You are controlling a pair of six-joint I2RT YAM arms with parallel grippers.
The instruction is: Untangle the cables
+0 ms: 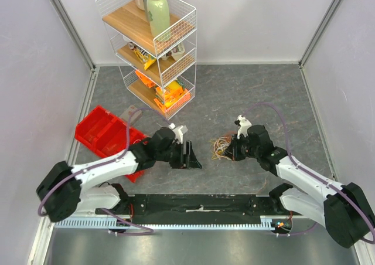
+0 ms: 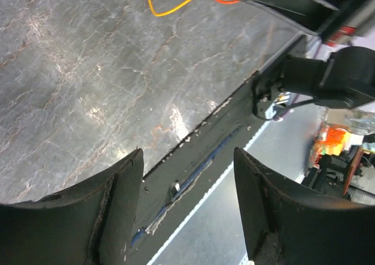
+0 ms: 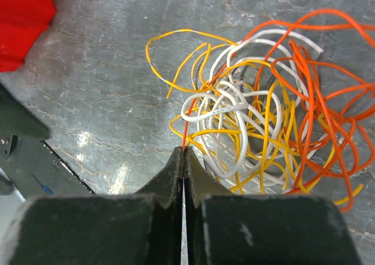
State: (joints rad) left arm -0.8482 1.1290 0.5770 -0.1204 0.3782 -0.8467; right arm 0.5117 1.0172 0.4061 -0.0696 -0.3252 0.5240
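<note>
Place: robot lab test cell
Enclosure: pale wall panels (image 1: 35, 71) around a grey table (image 1: 252, 95)
6 o'clock: left arm (image 1: 105, 168), right arm (image 1: 304, 177) mounted

Grey marbled table (image 1: 246, 95), tangled cables (image 1: 221, 148) at centre, red bin (image 1: 94, 119) left, wire shelf rack (image 1: 183, 23) behind.

Bright even light; near edges seemingly blurred.

left hand (image 1: 193, 159) left of cables (image 1: 220, 147), right hand (image 1: 228, 151) at their right, bin (image 1: 99, 133) far left, rack (image 1: 153, 48) behind
</note>
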